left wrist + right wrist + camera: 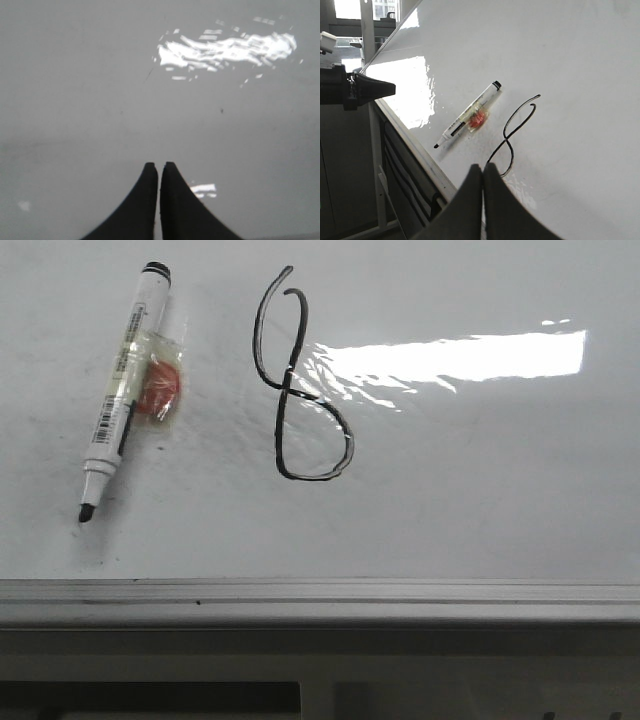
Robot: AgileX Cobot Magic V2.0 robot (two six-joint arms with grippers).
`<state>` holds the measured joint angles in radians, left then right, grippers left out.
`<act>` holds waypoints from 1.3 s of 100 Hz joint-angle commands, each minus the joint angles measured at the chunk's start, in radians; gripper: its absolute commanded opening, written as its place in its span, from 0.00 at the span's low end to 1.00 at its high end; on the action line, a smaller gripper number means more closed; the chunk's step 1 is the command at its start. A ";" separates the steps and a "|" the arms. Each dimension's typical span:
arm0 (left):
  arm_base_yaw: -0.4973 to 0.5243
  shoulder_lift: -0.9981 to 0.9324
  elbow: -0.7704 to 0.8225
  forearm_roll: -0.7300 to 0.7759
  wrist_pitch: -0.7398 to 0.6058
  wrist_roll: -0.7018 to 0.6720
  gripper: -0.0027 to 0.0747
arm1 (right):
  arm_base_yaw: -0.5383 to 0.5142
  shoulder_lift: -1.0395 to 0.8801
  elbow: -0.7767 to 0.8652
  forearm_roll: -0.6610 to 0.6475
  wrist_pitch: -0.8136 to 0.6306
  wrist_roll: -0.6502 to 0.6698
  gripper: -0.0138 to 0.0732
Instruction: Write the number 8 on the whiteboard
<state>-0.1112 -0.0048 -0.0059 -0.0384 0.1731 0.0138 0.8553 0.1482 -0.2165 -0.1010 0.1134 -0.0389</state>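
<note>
On the glossy whiteboard (480,490) — number 8 (300,380), marker (125,390) beside, both hands pressed closed — empty.

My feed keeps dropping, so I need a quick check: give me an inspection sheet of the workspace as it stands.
Surface: whiteboard, glossy, window glare, faint smudges.
Job's things: number 8 drawn in black, upper loop not quite closed; marker lies uncapped to its left, red piece taped on.
Clutter: nothing seen.
Grippers: left gripper and right gripper, jaws shut, both empty, off the marker.
Cables: nothing seen.
Surroundings: pale frame edge along the board's near side; windows beyond in the right wrist view.
</note>
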 commanded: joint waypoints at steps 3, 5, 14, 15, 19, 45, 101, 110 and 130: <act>0.015 -0.028 0.039 0.051 0.019 -0.014 0.01 | -0.003 0.009 -0.023 -0.006 -0.081 -0.004 0.08; 0.015 -0.028 0.039 0.058 0.035 -0.014 0.01 | -0.003 0.009 -0.023 -0.006 -0.081 -0.004 0.08; 0.015 -0.028 0.039 0.059 0.104 -0.014 0.01 | -0.003 0.009 -0.023 -0.006 -0.081 -0.004 0.08; 0.015 -0.028 0.039 0.059 0.116 -0.014 0.01 | -0.003 0.009 -0.023 -0.006 -0.081 -0.004 0.08; 0.015 -0.028 0.039 0.059 0.116 -0.014 0.01 | -0.003 0.009 -0.023 -0.006 -0.081 -0.004 0.08; 0.015 -0.028 0.039 0.059 0.109 -0.014 0.01 | -0.003 0.009 -0.023 -0.006 -0.081 -0.004 0.08; 0.015 -0.028 0.039 0.059 0.109 -0.014 0.01 | -0.003 0.009 -0.023 -0.006 -0.083 -0.004 0.08; 0.015 -0.028 0.039 0.059 0.109 -0.014 0.01 | -0.022 0.009 -0.021 -0.008 -0.119 -0.004 0.08; 0.015 -0.028 0.039 0.059 0.109 -0.014 0.01 | -0.240 0.013 0.076 -0.008 -0.291 -0.004 0.08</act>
<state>-0.0995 -0.0048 -0.0059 0.0191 0.3318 0.0131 0.7199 0.1465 -0.1587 -0.1017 -0.0138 -0.0389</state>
